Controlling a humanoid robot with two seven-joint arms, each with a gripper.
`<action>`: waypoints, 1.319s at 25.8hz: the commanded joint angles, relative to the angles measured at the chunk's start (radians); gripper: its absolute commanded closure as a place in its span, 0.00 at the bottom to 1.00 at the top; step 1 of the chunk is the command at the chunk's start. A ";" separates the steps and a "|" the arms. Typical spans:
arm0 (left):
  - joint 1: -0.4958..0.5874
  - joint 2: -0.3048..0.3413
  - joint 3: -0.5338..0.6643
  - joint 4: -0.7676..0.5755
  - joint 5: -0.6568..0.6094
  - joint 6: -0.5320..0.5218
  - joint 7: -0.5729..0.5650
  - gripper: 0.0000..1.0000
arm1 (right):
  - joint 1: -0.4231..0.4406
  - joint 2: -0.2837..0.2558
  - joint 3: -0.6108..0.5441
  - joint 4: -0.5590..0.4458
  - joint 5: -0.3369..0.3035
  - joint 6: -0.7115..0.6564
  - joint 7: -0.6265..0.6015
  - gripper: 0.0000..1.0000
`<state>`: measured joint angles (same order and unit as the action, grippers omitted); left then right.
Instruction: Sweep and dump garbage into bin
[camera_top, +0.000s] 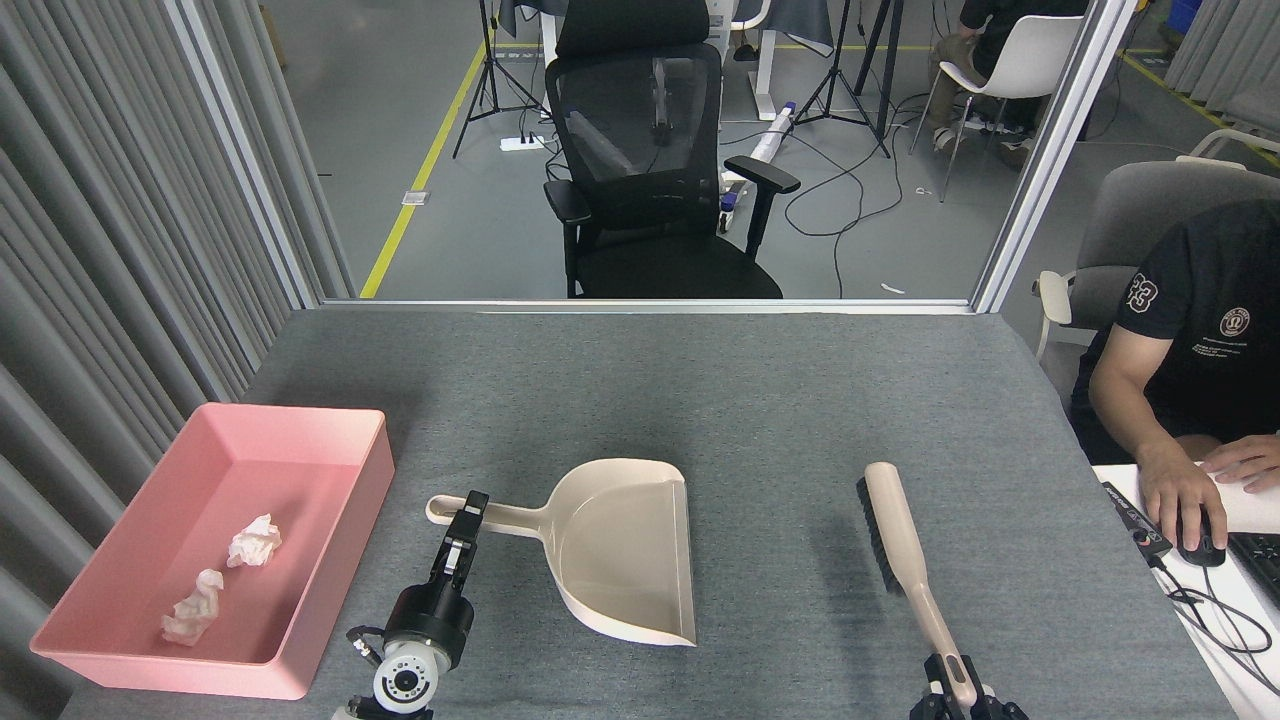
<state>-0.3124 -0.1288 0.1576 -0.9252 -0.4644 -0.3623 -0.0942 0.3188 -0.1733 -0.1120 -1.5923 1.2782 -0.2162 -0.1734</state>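
Beyond the grey felt table's (760, 400) far edge stands an office chair (650, 160); the left gripper (466, 512) clamps the dustpan (620, 550), the right gripper (955, 690) the brush (900, 540).

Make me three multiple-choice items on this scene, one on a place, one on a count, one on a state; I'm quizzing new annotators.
1. Where do the paper wads lie?
A. In the dustpan
B. In the pink tray
C. On the grey table

2. How many paper wads are visible?
A. One
B. Two
C. Four

3. What does the left hand grip?
A. The brush's handle
B. The tray's rim
C. The dustpan's handle

Answers:
1 B, both wads rest on the floor of the pink tray.
2 B, two white wads show, none elsewhere.
3 C, the left hand is closed on the handle of the beige dustpan, while the right hand holds the brush.
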 joint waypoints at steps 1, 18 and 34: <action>-0.007 -0.002 0.000 0.014 -0.016 -0.015 0.007 0.82 | 0.005 0.000 0.000 -0.003 0.000 0.000 0.000 0.82; 0.070 0.014 -0.013 -0.109 -0.189 0.057 0.005 0.01 | 0.011 0.005 0.006 -0.012 0.000 -0.005 0.003 0.71; 0.361 0.063 -0.079 -0.624 -0.321 0.157 -0.047 0.01 | 0.005 0.006 0.012 -0.012 0.001 -0.006 0.006 0.27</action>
<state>0.0083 -0.0839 0.0800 -1.4528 -0.7244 -0.2045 -0.1231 0.3256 -0.1672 -0.0961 -1.6044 1.2780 -0.2240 -0.1676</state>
